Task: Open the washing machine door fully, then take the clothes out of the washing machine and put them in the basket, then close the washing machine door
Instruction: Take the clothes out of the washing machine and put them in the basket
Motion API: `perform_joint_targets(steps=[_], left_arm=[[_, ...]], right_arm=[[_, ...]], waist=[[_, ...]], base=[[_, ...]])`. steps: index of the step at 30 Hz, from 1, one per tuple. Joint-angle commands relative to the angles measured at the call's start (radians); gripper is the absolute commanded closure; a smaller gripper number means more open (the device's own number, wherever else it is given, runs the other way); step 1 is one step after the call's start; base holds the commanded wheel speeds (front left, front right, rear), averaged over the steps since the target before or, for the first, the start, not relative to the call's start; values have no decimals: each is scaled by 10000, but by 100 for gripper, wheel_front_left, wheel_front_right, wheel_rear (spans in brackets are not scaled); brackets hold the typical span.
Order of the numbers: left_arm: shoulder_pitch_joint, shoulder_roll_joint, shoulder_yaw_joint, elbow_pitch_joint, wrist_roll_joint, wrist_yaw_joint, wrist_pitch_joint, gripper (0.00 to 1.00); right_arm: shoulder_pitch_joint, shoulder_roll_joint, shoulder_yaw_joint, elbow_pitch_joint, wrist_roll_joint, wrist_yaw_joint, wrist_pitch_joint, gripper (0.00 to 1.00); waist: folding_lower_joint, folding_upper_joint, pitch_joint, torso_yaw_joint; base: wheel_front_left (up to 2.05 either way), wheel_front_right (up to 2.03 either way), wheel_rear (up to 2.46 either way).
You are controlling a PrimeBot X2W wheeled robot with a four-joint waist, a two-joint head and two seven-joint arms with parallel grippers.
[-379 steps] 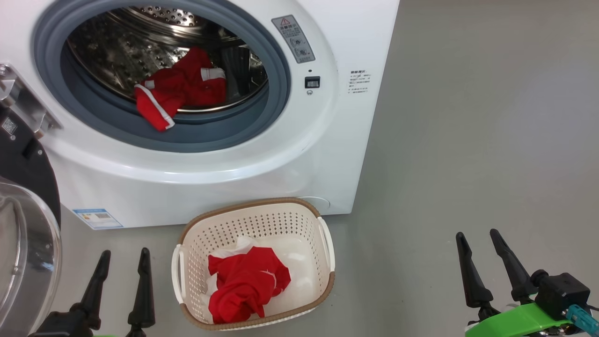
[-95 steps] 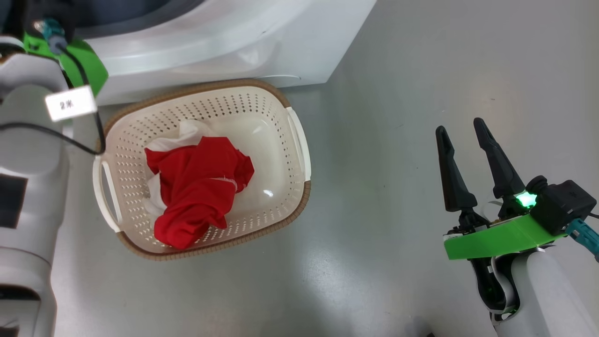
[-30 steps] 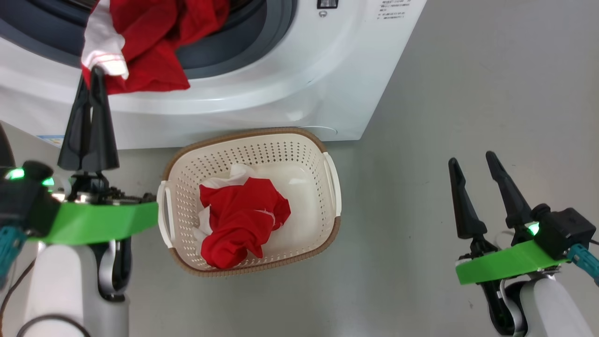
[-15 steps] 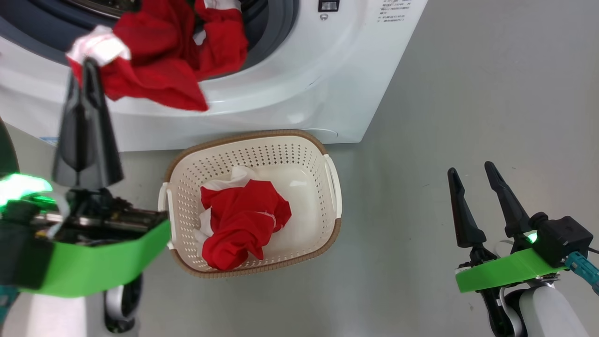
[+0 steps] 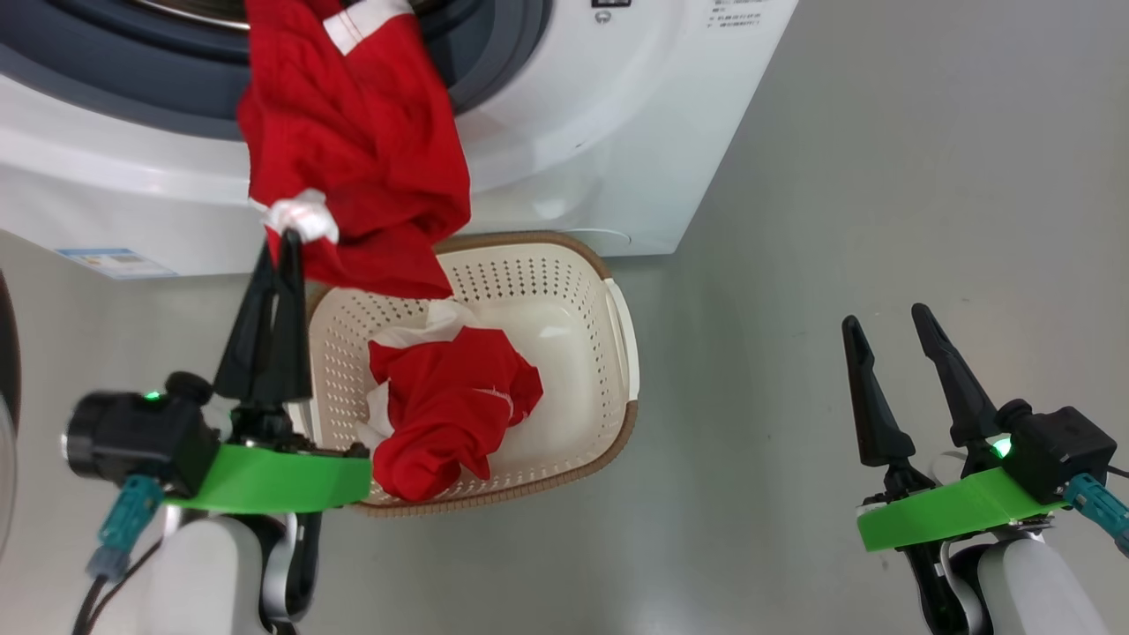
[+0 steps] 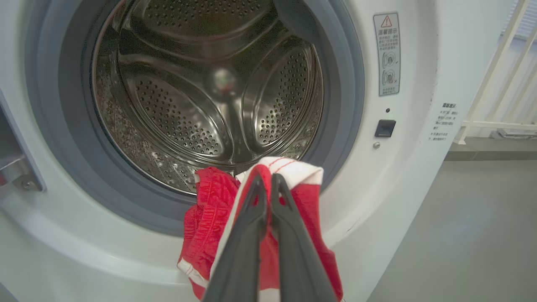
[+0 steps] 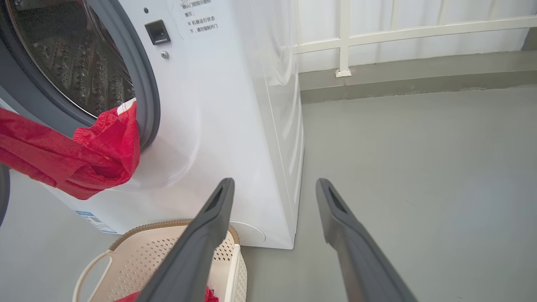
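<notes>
My left gripper point(image 5: 287, 240) is shut on the white-trimmed edge of a red garment point(image 5: 362, 150). The garment stretches from the washing machine point(image 5: 573, 159) mouth down to the basket's back left rim. In the left wrist view the gripper's point(image 6: 268, 180) closed fingers pinch that cloth point(image 6: 205, 218) in front of the bare steel drum point(image 6: 201, 105). More red and white clothes point(image 5: 450, 406) lie in the cream basket point(image 5: 622, 353) on the floor below the washer. My right gripper point(image 5: 882, 317) hangs open over the floor to the right, nothing between its fingers. A dark sliver of the door point(image 5: 5, 335) shows at the left edge.
Bare grey floor point(image 5: 838, 176) stretches to the right of the washer and basket. In the right wrist view a white railing point(image 7: 377, 37) and a low kerb run behind the machine. The basket point(image 7: 138, 235) stands close against the washer's front.
My left gripper has swung right and nearer the basket, drawing the red garment out of the drum so it hangs over the basket's rim. The right arm has moved a little and sunk slightly.
</notes>
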Motion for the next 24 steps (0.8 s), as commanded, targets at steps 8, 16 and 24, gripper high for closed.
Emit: perform_joint_targets(steps=[8,16,24], left_arm=[[-207,235,287,1668,26,-237,-49,100],[-848,235,262,3337,443,-498,-49,100],[-1859,235,250,5039,820,-628,-49,100]], right_arm=[[-323,-15,277,-328,79,75,-65,0],[-595,-15,297,-391,202,75,-65,0],[-951,-15,352,-473,276,75,-65,0]], waist=[[0,0,596,-154],[0,0,1222,-376],[0,0,1906,-573]], base=[[0,0,0],[0,0,0],[0,0,0]])
